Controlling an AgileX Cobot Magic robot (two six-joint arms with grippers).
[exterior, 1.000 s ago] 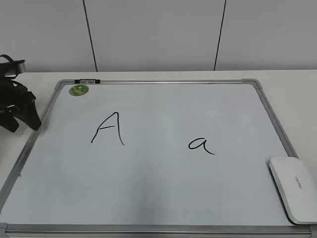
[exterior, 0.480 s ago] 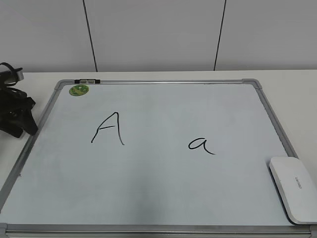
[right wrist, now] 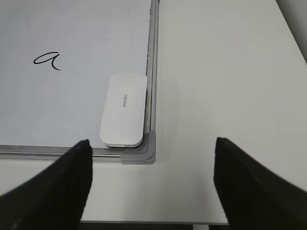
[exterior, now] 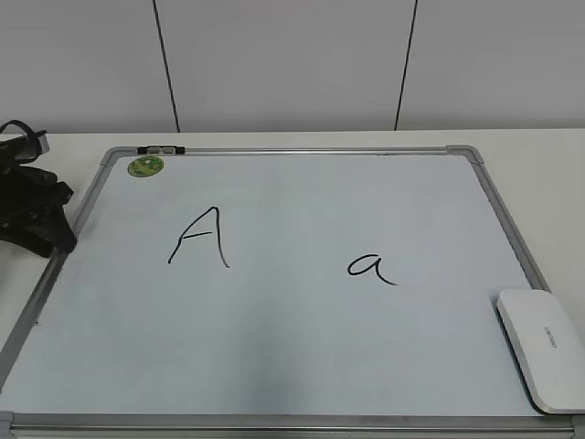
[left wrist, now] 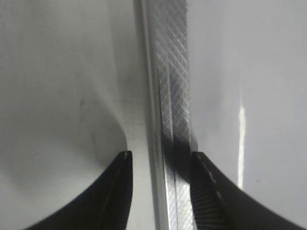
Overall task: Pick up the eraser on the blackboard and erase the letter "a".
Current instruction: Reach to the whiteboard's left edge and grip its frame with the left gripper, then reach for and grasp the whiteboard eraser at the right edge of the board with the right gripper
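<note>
The white eraser (exterior: 544,347) lies flat on the blackboard (exterior: 292,357), at its near right corner. In the right wrist view the eraser (right wrist: 123,116) sits against the board's right frame. The small handwritten letter "a" (exterior: 370,268) is right of the board's centre; it also shows in the right wrist view (right wrist: 48,60). My right gripper (right wrist: 151,143) is wide open and empty, above the table in front of that corner, out of the exterior view. My left gripper (exterior: 62,240) is at the board's left frame; its open fingers (left wrist: 159,160) straddle the metal frame.
A larger capital "A" (exterior: 201,238) is drawn left of centre. A round green sticker (exterior: 145,166) sits at the board's far left corner. White table surface (right wrist: 220,86) runs right of the board. A grey corner piece (right wrist: 141,151) is beside the eraser.
My left gripper has shifted slightly, settling lower against the board's left frame. The eraser, the board and the letters have not moved.
</note>
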